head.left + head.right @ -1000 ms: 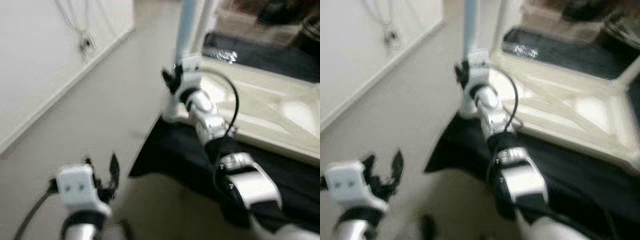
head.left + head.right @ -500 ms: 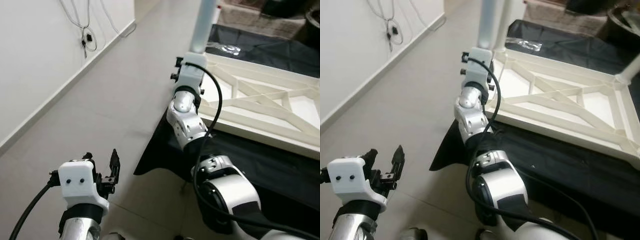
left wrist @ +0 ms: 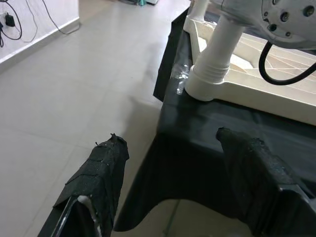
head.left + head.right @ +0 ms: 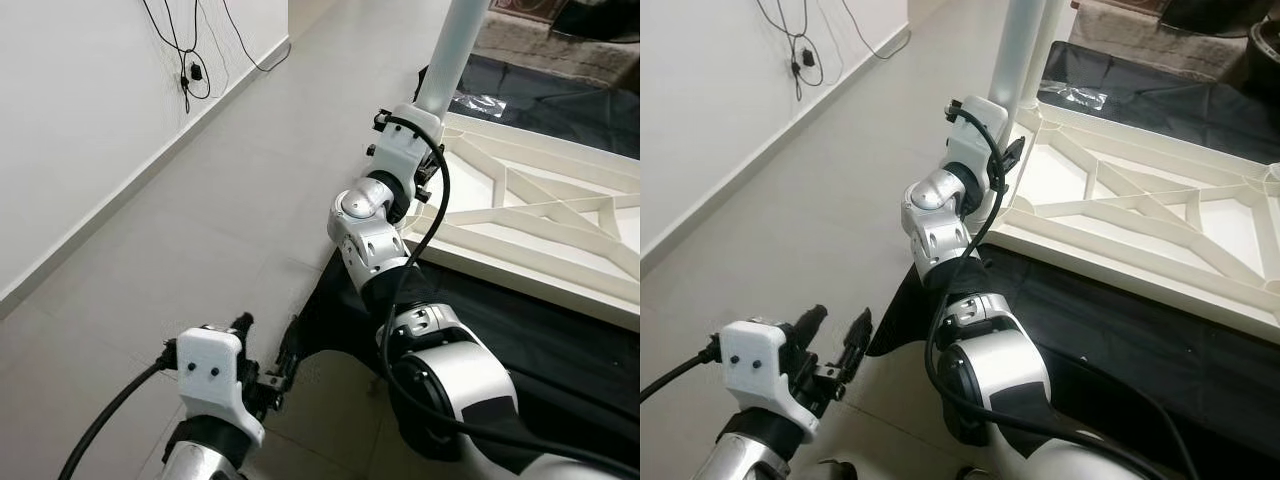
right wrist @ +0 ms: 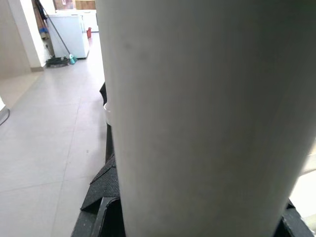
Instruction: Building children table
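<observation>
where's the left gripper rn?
In the left eye view the left gripper hangs low on the robot's left, fingers apart, over the grey floor beside the corner of the black sheet under the white tabletop.

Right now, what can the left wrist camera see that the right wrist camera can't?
The left wrist view alone shows the left gripper open over the floor, and the leg's ribbed base seated in the upturned table top. The right wrist view alone shows a white cabinet far off. Both show the white table leg, black sheet and tiled floor.
</observation>
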Robot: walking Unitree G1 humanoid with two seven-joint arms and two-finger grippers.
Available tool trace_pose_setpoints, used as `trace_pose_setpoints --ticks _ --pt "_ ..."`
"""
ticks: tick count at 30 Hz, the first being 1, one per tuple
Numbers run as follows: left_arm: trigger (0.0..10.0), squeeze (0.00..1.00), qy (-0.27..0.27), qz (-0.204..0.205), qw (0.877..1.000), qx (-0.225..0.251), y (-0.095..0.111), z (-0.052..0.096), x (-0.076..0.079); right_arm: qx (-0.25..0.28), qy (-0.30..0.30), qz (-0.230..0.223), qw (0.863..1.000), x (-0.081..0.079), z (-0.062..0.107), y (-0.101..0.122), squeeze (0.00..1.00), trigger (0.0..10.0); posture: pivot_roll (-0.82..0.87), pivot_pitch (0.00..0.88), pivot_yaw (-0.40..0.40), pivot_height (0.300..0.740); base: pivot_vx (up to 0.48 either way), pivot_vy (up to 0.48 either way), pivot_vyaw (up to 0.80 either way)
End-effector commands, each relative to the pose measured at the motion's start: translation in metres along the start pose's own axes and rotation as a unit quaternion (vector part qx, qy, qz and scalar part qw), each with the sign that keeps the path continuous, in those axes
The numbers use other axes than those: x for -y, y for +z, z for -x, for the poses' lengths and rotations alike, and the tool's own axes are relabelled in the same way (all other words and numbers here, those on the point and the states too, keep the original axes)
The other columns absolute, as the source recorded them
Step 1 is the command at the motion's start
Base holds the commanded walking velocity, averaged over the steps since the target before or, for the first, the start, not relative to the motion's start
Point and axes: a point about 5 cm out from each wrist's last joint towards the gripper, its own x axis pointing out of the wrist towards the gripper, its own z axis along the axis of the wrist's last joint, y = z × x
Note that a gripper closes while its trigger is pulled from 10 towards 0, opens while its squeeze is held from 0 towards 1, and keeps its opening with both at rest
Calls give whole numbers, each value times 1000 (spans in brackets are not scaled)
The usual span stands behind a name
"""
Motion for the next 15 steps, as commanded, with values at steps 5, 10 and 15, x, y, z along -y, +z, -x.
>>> trace_pose_setpoints --ticks 5,10,15 --pt "10000 0 -13 4 1000 -20 -10 1 3 -104 -38 76 991 20 1 -58 0 10000 118 205 -54 740 0 0 0" --pt "10000 0 -11 -4 1000 -22 -11 2 0 -106 -16 79 991 15 6 -61 0 10000 119 196 -54 740 0 0 0" --pt "10000 0 -4 -4 1000 -24 -14 3 -2 -115 -3 67 991 14 6 -62 1000 10000 117 192 -54 740 0 0 0"
